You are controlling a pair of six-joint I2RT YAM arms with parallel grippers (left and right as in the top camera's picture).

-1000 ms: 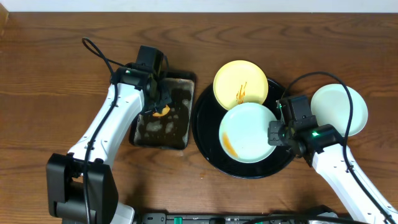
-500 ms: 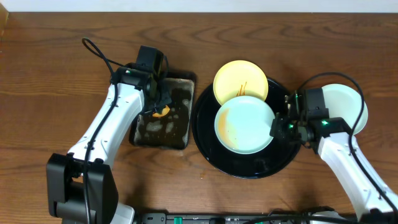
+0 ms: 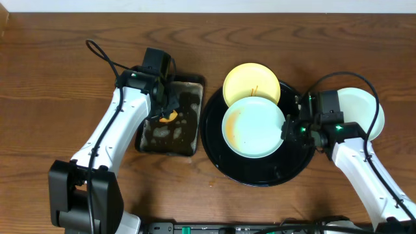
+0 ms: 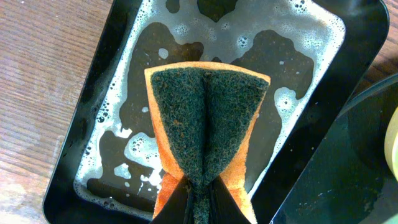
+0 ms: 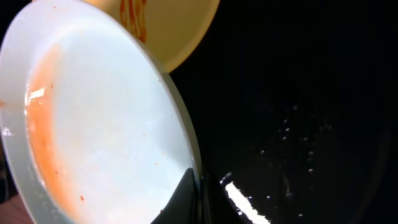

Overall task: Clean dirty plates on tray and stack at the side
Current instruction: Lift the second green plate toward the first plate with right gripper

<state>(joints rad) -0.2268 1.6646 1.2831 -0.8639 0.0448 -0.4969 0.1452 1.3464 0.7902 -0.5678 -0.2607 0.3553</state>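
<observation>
A pale mint-green plate [image 3: 253, 127] with an orange-brown smear along its left side hangs over the black tray [image 3: 260, 174]. My right gripper [image 3: 287, 132] is shut on its right rim, and its far edge overlaps the yellow plate [image 3: 251, 83]. In the right wrist view the held plate [image 5: 99, 124] fills the left, with the gripper [image 5: 200, 199] pinching its rim. The yellow plate [image 5: 168, 25] carries brown sauce lines. My left gripper [image 4: 200, 205] is shut on an orange sponge [image 4: 208, 118] with a dark scouring face, above the soapy pan [image 4: 118, 155].
A second mint-green plate [image 3: 364, 110] lies on the wooden table right of the tray, partly under my right arm's cable. The rectangular pan [image 3: 185, 140] with suds sits just left of the tray. The left arm [image 3: 110, 130] runs diagonally from the front left.
My right gripper has carried the mint-green plate up and to the left over the tray, so it now overlaps the yellow plate. The left arm and sponge have not moved.
</observation>
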